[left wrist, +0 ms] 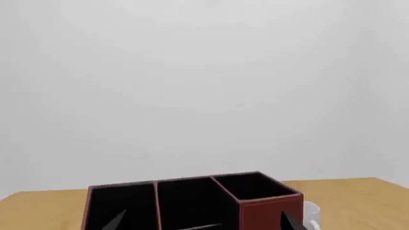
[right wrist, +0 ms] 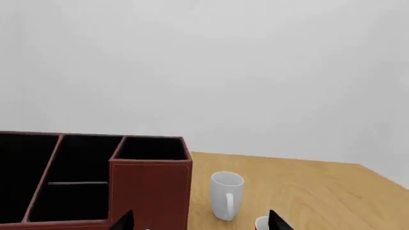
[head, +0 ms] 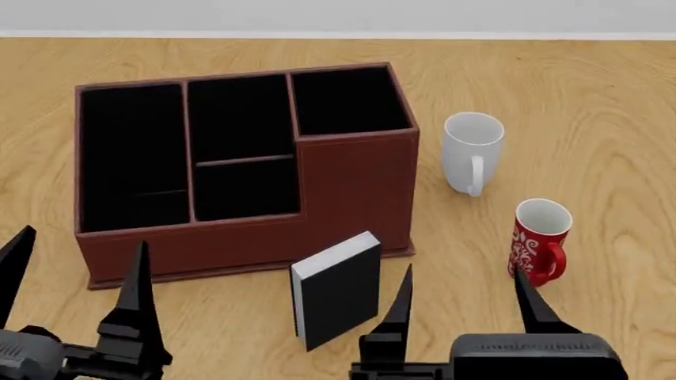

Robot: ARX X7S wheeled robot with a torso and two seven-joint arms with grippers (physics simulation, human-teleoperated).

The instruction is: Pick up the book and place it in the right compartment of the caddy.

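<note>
The black book point(head: 338, 291) stands upright on the wooden table, just in front of the caddy's right front corner. The reddish-brown caddy point(head: 359, 182) has black-lined pockets. Its right compartment point(head: 349, 99) is the square pocket at the back right and looks empty. The caddy also shows in the left wrist view point(left wrist: 268, 213) and the right wrist view point(right wrist: 150, 191). My left gripper point(head: 79, 265) is open and empty, in front of the caddy's left part. My right gripper point(head: 463, 289) is open and empty, just right of the book and apart from it.
A white mug point(head: 472, 150) stands right of the caddy. A red patterned mug point(head: 542, 237) stands nearer, close to my right gripper's outer finger. The white mug also shows in the right wrist view point(right wrist: 226, 194). A plain pale wall lies behind the table.
</note>
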